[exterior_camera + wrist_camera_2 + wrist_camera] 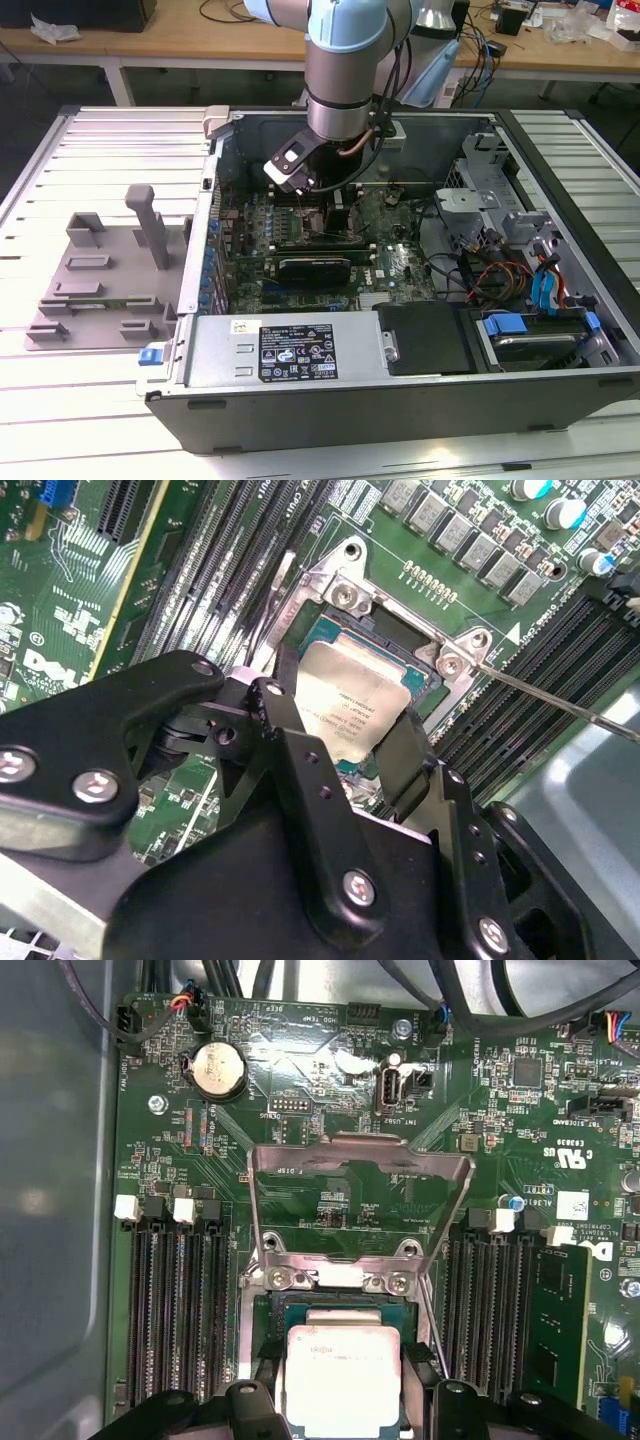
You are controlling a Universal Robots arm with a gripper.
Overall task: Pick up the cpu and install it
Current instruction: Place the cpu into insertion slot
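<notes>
— Where's the cpu (350, 712)?
— Gripped in the hand (343, 730), a finger (285, 742) tight against each of two opposite edges, directly over the open socket (335, 1306) on the board (330, 1080).
— Seated in it?
— Cannot tell.

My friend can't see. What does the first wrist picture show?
The gripper holds the cpu, a shiny silver square, at the open socket on a green motherboard. The socket's metal cover is flipped up, and long black memory slots run along both sides.
</notes>
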